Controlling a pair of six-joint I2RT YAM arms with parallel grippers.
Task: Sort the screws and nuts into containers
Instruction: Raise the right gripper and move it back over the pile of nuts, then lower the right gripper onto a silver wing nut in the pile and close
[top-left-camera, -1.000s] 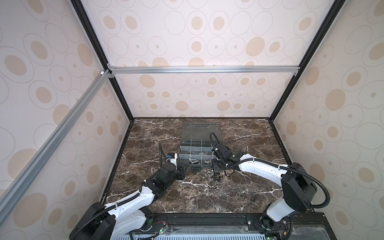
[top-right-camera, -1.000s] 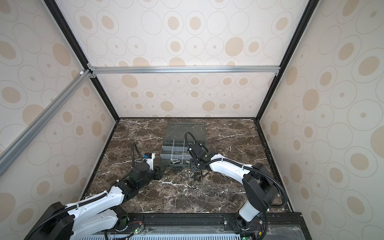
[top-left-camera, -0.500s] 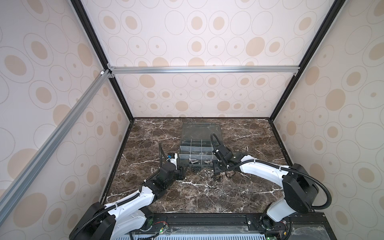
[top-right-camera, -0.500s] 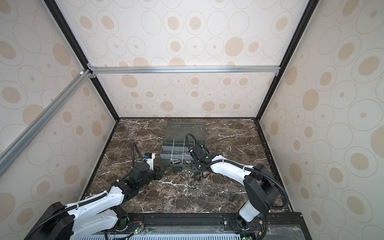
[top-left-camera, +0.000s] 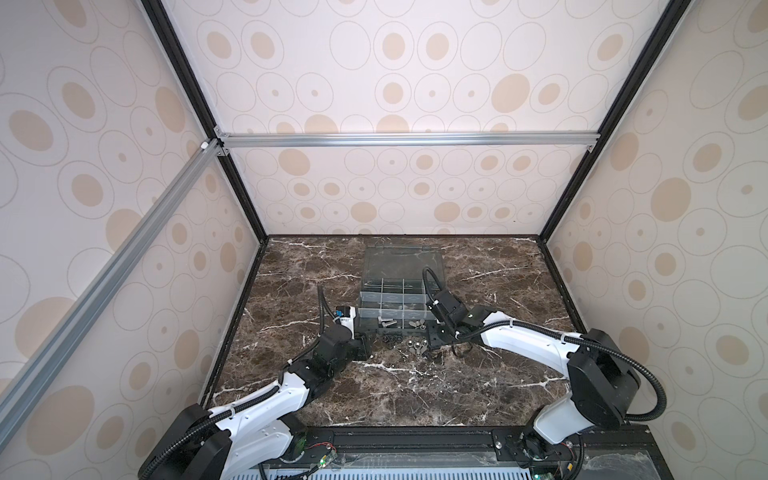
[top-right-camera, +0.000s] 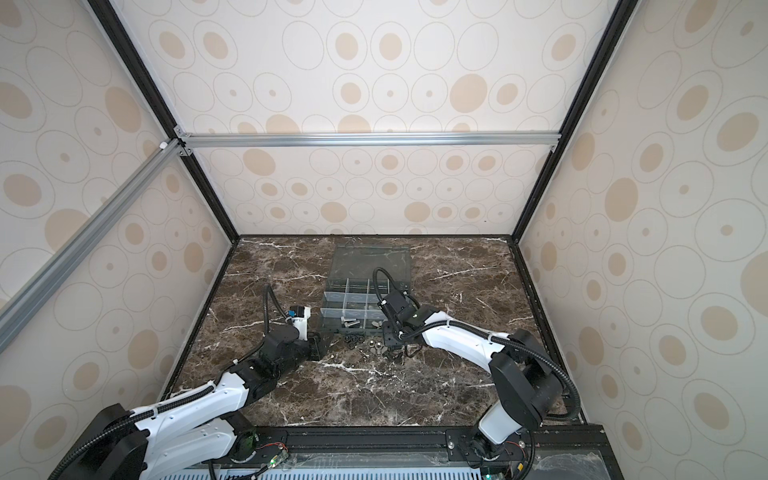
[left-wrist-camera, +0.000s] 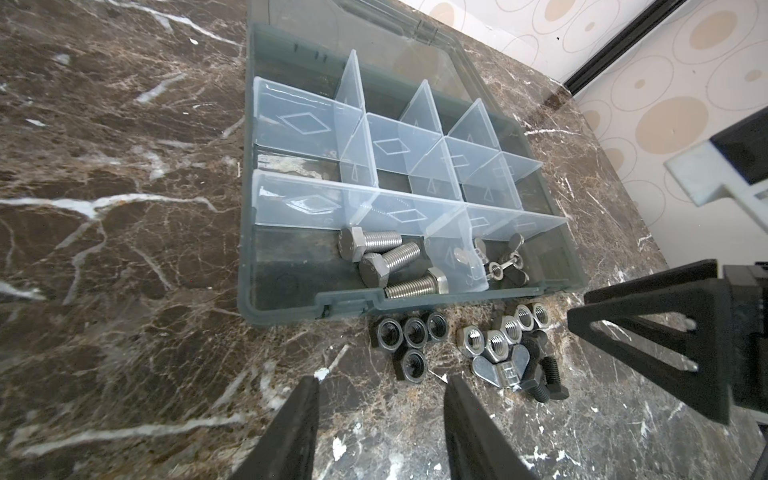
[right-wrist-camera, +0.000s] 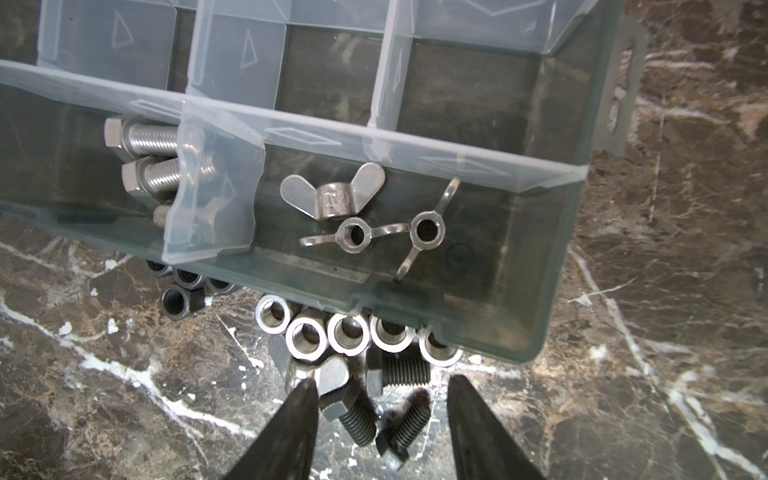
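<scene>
A: Where do the screws lie?
B: Three silver screws (left-wrist-camera: 386, 262) lie in a front cell (left-wrist-camera: 291, 266) of the organizer box (left-wrist-camera: 353, 305). The neighbouring cell (right-wrist-camera: 478, 249), past a clear divider, holds three wing nuts (right-wrist-camera: 332, 195).
A: And outside the box?
B: The rest is on the marble table (left-wrist-camera: 124, 249), just in front of the box's front wall. Four dark nuts (left-wrist-camera: 411, 336) sit in a cluster, and five silver nuts (right-wrist-camera: 349, 332) run in a row, touching one another. One loose wing nut (left-wrist-camera: 498, 370) lies beside a few dark screws (right-wrist-camera: 357, 419).
A: What about the left gripper?
B: The left gripper (left-wrist-camera: 381, 384) sits close over the table with its jaws apart and nothing between them. The nearest dark nut lies just ahead of its fingertips.
A: And the right one?
B: The right gripper (right-wrist-camera: 380, 384) also has its jaws spread. They straddle the dark screws without pinching them. One fingertip (right-wrist-camera: 305, 390) overlaps the edge of the loose wing nut, but I cannot tell whether it touches.
A: How do the arms stand overall?
B: In both top views the two grippers flank the loose pile, one on each side. The clear lid (top-left-camera: 401, 262) lies open behind the box
</scene>
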